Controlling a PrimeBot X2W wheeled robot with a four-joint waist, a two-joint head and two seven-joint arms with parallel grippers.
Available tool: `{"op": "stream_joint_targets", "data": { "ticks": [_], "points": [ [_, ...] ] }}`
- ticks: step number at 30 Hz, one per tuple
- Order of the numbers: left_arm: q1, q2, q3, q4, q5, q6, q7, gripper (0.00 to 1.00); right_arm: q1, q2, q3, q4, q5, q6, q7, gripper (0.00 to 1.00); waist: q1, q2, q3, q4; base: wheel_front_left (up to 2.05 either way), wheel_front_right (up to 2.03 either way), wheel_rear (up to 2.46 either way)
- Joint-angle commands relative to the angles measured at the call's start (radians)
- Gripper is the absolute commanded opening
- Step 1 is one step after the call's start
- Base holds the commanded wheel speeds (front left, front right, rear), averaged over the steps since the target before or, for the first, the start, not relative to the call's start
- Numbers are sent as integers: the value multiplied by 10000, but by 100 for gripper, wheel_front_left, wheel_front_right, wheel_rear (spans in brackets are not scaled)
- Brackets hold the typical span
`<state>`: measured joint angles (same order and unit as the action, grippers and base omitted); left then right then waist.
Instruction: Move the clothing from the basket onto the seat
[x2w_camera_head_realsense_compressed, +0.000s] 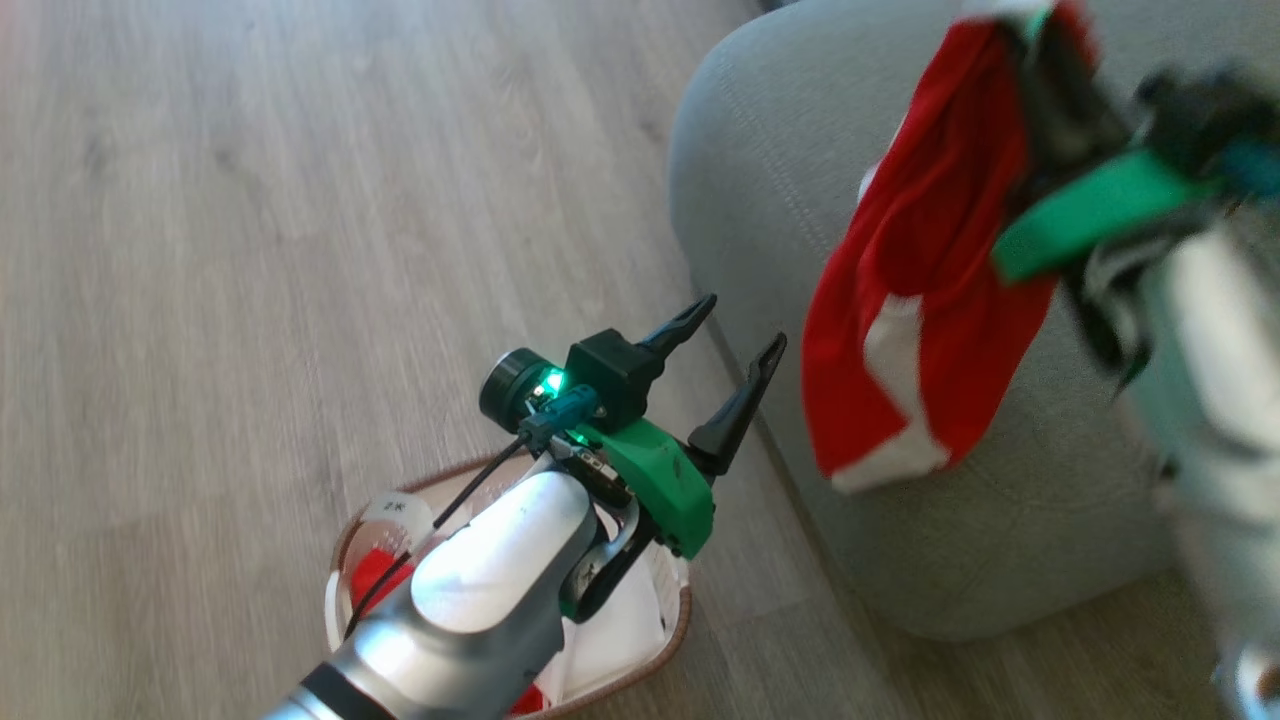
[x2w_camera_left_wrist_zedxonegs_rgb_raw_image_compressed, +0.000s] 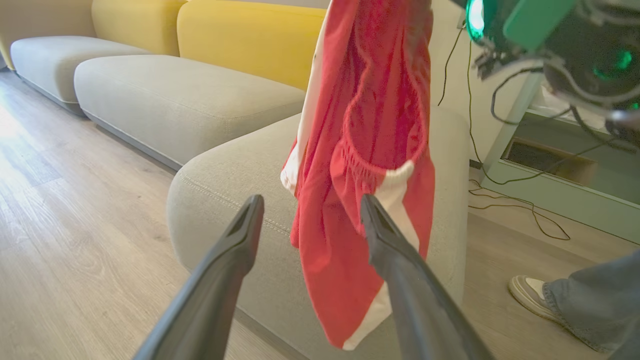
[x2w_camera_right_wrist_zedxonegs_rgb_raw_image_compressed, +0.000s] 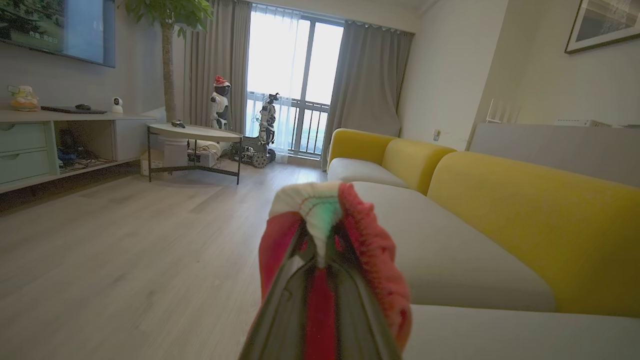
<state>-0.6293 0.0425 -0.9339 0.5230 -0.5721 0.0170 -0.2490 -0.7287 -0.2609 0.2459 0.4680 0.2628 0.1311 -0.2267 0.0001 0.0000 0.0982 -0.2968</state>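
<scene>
A red garment (x2w_camera_head_realsense_compressed: 930, 300) with white bands hangs from my right gripper (x2w_camera_head_realsense_compressed: 1035, 70), over the rounded end of the grey-green seat (x2w_camera_head_realsense_compressed: 760, 150). In the right wrist view, my right gripper (x2w_camera_right_wrist_zedxonegs_rgb_raw_image_compressed: 320, 235) is shut on the garment's bunched top (x2w_camera_right_wrist_zedxonegs_rgb_raw_image_compressed: 380, 260), above the seat (x2w_camera_right_wrist_zedxonegs_rgb_raw_image_compressed: 440, 250). My left gripper (x2w_camera_head_realsense_compressed: 743, 322) is open and empty, raised above the basket (x2w_camera_head_realsense_compressed: 350, 530), which holds more red clothing (x2w_camera_head_realsense_compressed: 375, 575) and a white sheet (x2w_camera_head_realsense_compressed: 620, 630). In the left wrist view, the open left gripper (x2w_camera_left_wrist_zedxonegs_rgb_raw_image_compressed: 310, 205) faces the hanging garment (x2w_camera_left_wrist_zedxonegs_rgb_raw_image_compressed: 370, 125) and the seat (x2w_camera_left_wrist_zedxonegs_rgb_raw_image_compressed: 235, 180).
A person's shoe (x2w_camera_left_wrist_zedxonegs_rgb_raw_image_compressed: 530, 292) and trouser leg stand on the wood floor beside the seat's end, near loose cables (x2w_camera_left_wrist_zedxonegs_rgb_raw_image_compressed: 525, 205). Yellow backrests (x2w_camera_right_wrist_zedxonegs_rgb_raw_image_compressed: 525, 225) line the seat. A low table (x2w_camera_right_wrist_zedxonegs_rgb_raw_image_compressed: 195, 132) and a TV cabinet (x2w_camera_right_wrist_zedxonegs_rgb_raw_image_compressed: 30, 150) stand across the room.
</scene>
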Motion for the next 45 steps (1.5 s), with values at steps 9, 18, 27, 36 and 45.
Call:
{"op": "stream_joint_targets", "data": {
  "ticks": [9,18,27,36,45],
  "points": [
    [-953,78,234,-718,567,41,-127,100,-4451,-1467,-942,1611,265,-4,388,0,-1,0,1590,1548,0,0,0],
    [-1424,208,510,-1252,1109,180,-128,100,-7135,-2472,-2501,3606,-812,-4,414,0,-1,0,2907,2315,0,0,0],
    [-1807,513,410,-1707,1491,259,-37,100,-6770,-2346,-4373,5296,-1670,-4,-250,0,-1,0,3915,2394,0,0,0],
    [-1901,846,278,-2125,1619,321,222,100,-4812,-1467,-6599,6301,-2603,-4,-346,0,-1,0,4474,2242,0,0,0],
    [-1772,1118,224,-2268,1574,430,407,100,-4012,-384,-7512,5809,-3585,-4,-349,77,-1,0,4464,2011,0,0,0]
  ]
}}
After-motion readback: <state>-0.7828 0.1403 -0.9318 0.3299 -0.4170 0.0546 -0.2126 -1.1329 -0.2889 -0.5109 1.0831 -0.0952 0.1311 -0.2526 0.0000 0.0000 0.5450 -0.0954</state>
